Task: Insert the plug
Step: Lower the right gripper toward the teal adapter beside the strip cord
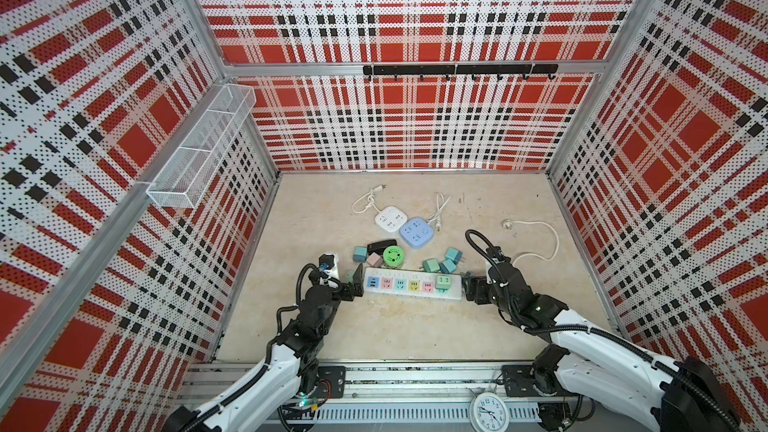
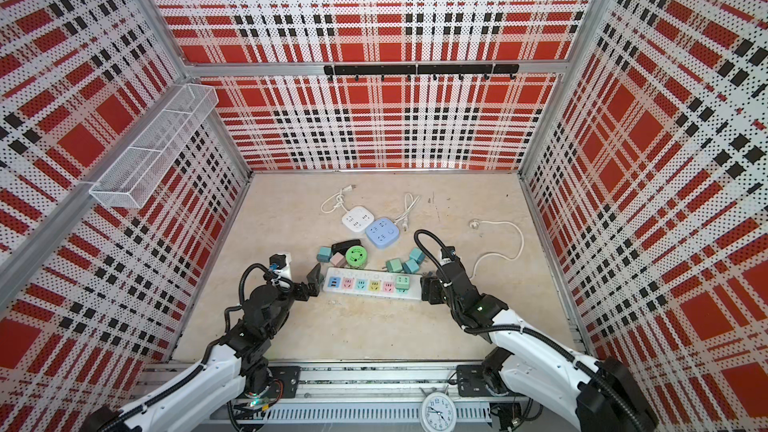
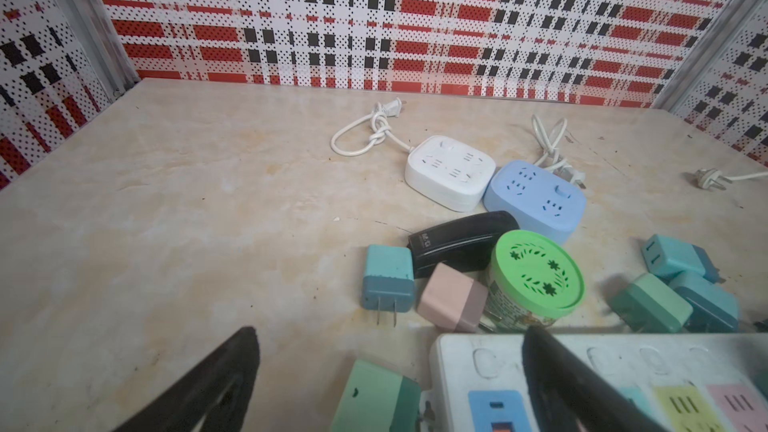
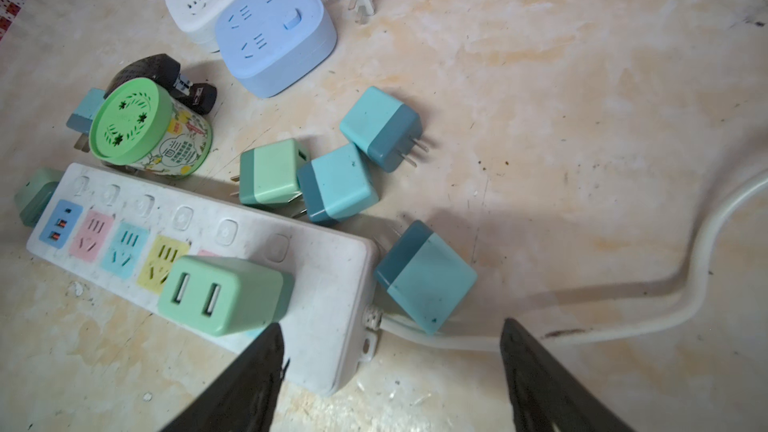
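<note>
A white power strip (image 1: pixel 411 292) (image 2: pixel 365 293) with coloured sockets lies across the table's front middle. A green plug (image 1: pixel 443 283) (image 4: pixel 224 295) stands in its rightmost socket, USB ports facing up. Another green plug (image 3: pixel 374 396) (image 4: pixel 35 197) lies on the table against the strip's left end, between the fingers of my open left gripper (image 1: pixel 356 282) (image 3: pixel 390 330). At the strip's right end my right gripper (image 1: pixel 467 286) (image 4: pixel 390 326) is open, its jaws apart over the strip's corner and cord, holding nothing. A teal plug (image 4: pixel 426 276) lies beside that end.
Behind the strip lie loose teal and green plugs (image 1: pixel 449 261), a teal plug (image 1: pixel 360 254), a pink plug (image 1: pixel 374 260), a green-lidded can (image 1: pixel 392 255) and a black adapter (image 1: pixel 381 246). Farther back are white (image 1: pixel 390 219) and blue (image 1: pixel 417 232) socket cubes. The strip's cord (image 1: pixel 540 238) loops right.
</note>
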Motion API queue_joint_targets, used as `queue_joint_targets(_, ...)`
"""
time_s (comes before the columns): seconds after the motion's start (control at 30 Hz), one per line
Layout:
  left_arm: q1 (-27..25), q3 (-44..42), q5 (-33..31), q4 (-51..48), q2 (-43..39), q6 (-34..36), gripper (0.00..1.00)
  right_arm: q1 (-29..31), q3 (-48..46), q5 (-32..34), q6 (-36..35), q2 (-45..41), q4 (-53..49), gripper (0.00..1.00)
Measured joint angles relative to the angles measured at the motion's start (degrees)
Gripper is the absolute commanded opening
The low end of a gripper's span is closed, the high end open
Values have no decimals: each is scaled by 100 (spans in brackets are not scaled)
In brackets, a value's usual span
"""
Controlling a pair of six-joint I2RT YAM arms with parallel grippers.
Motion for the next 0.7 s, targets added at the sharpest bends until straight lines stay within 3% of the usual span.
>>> queue_joint_targets(0.33, -334, 166, -133, 136, 396, 205, 99, 658, -4, 538, 483, 138, -555, 78)
queue_joint_targets(0.7, -354, 166, -155, 160, 398, 236, 99, 721, -2, 918, 785, 896, -614, 72)
